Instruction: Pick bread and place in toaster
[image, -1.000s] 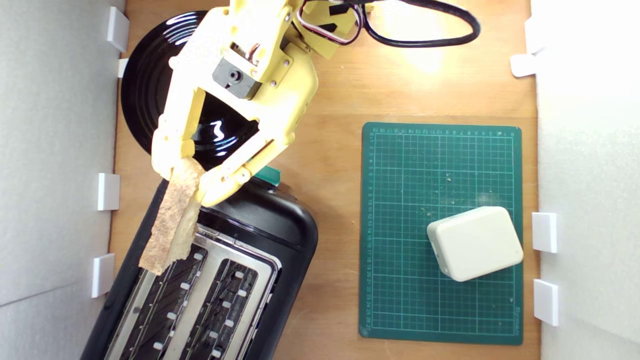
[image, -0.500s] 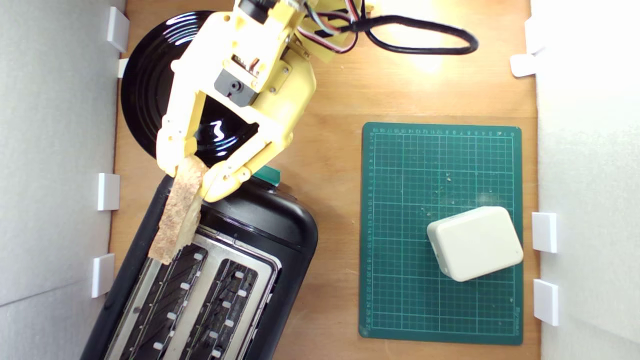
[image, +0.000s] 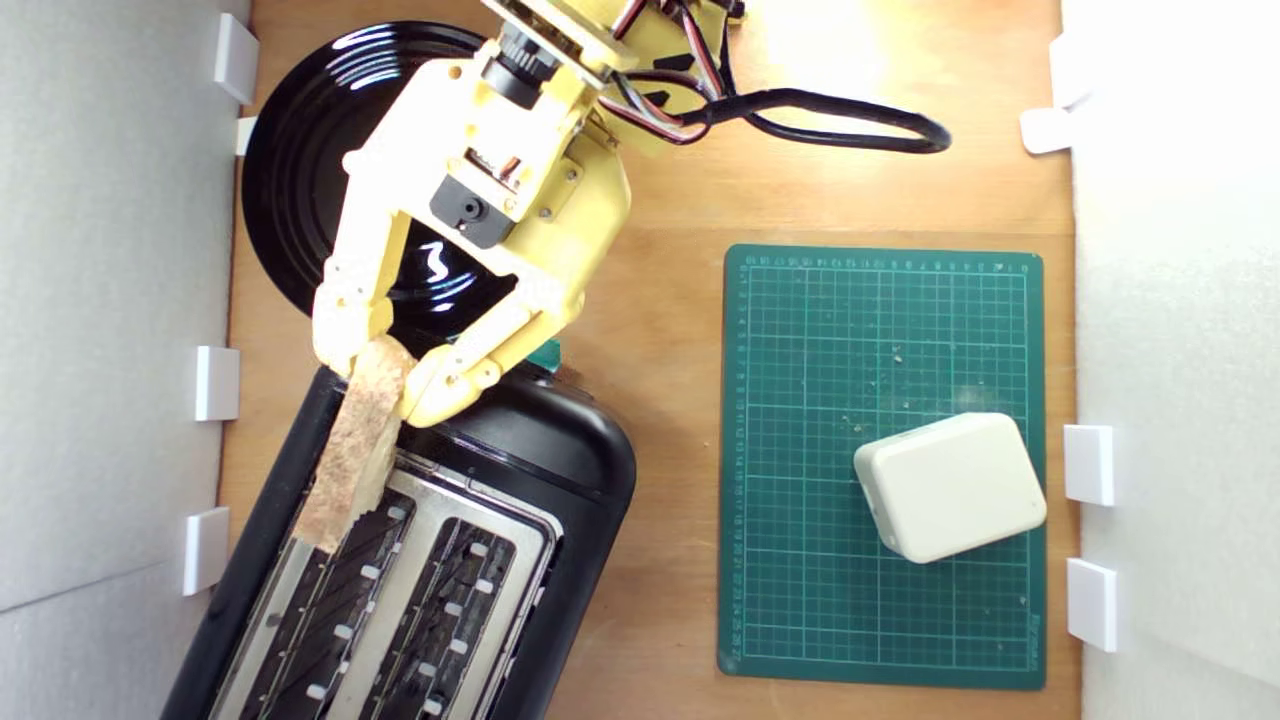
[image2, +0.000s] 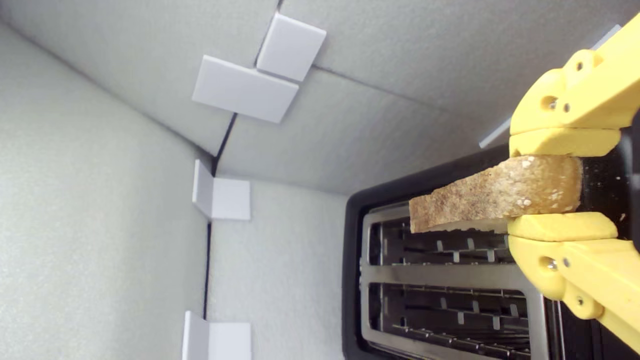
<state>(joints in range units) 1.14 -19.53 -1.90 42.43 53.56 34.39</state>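
The toaster (image: 400, 560) lies slanted on the table (image: 660, 200), its far end cut off by the exterior view's edge. The step in hand looks like lining up for insertion: the end effector (image: 385, 375) is clenched on the bread (image: 350, 450), held edge-on above the slot nearer the wall. Next probably calls for squaring the slice and lowering. Slot depth is hard to make out

Both pictures are bright. A strong glare washes out the wooden table (image: 850, 110) behind the claw (image: 385, 365), and white reflections shine on the black plate (image: 290, 160) beside it. In the wrist view the near yellow fingers (image2: 565, 227) look a little soft.
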